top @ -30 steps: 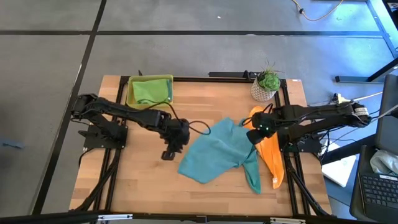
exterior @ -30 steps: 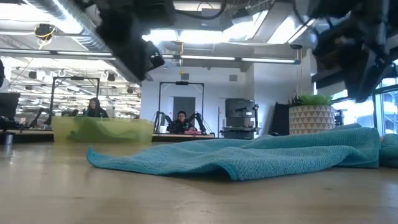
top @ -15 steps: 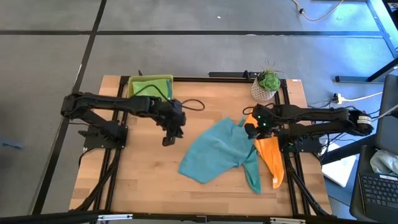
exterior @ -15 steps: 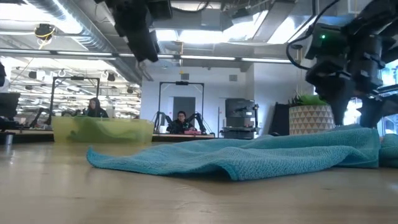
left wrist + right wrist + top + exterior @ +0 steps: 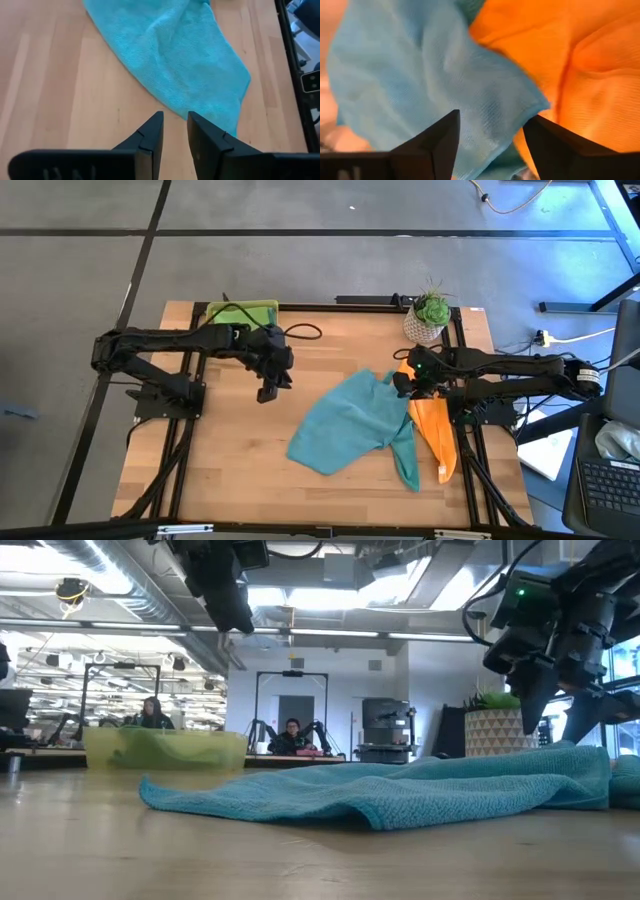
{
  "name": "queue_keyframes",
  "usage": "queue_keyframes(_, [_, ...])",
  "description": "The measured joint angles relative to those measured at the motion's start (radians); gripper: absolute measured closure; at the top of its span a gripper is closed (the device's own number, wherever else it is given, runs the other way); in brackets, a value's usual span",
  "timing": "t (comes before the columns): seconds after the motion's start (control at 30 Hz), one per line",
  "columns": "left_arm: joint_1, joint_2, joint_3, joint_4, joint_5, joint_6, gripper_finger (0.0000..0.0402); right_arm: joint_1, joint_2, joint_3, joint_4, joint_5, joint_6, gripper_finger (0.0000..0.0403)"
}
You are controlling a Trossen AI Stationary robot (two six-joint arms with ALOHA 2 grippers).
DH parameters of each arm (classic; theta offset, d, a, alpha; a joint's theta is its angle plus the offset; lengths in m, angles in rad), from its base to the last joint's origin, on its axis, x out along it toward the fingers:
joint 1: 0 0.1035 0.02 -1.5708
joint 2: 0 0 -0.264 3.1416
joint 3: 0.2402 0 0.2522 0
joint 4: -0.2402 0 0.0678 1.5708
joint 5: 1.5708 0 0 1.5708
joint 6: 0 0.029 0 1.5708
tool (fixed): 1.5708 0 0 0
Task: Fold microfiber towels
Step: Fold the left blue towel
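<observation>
A teal microfiber towel (image 5: 350, 425) lies spread and rumpled on the wooden table (image 5: 230, 470); it is the low ridge across the low view (image 5: 400, 795). Its right part overlaps an orange towel (image 5: 437, 435). My right gripper (image 5: 400, 387) is open and points down at the teal towel's far right corner (image 5: 520, 100), one finger on each side, with orange cloth (image 5: 590, 65) beside it. My left gripper (image 5: 267, 393) hangs above bare wood left of the teal towel (image 5: 170, 55). Its fingers (image 5: 175, 116) are a narrow gap apart, with nothing between them. My right gripper stands open over the teal towel's far right corner (image 5: 485, 95), coming from above and slanting down. I cannot tell whether its fingertips (image 5: 528, 730) touch the cloth.
A yellow-green tray (image 5: 212, 315) holding green cloth (image 5: 255, 310) stands at the far left, partly under my left arm. A potted plant (image 5: 428, 320) stands at the far right, close behind my right arm. Bare wood lies along the near left.
My left gripper has risen and drawn back from the teal towel's left edge toward the far edge and the tray, holding nothing. My right gripper has come down at the towel's far right corner while its wrist rolled. The towels have stayed where they were.
</observation>
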Motion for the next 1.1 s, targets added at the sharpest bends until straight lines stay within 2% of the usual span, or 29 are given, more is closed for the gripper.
queue_keyframes(0.27, [0.029, 0.000, 0.000, 0.011, 0.003, 0.038, 0.0323, -0.009, 0.002, -0.008, -0.049, 0.054, 0.017, 0.0241])
queue_keyframes(0.5, [0.071, 0.000, 0.000, 0.033, 0.002, 0.083, 0.0323, -0.029, 0.007, -0.008, 0.149, 0.081, 0.033, 0.0278])
queue_keyframes(0.67, [0.110, 0.000, 0.000, 0.033, 0.002, 0.086, 0.0323, -0.029, 0.012, -0.008, 0.145, 0.067, 0.070, 0.0296])
queue_keyframes(0.9, [0.127, 0.001, 0.000, 0.033, 0.003, 0.086, 0.0323, -0.029, 0.013, -0.009, 0.004, 0.026, 0.066, 0.0303])
queue_keyframes(1.1, [0.126, 0.001, 0.000, 0.032, 0.033, 0.087, 0.0323, -0.029, 0.013, -0.009, -0.012, 0.025, 0.032, 0.0293])
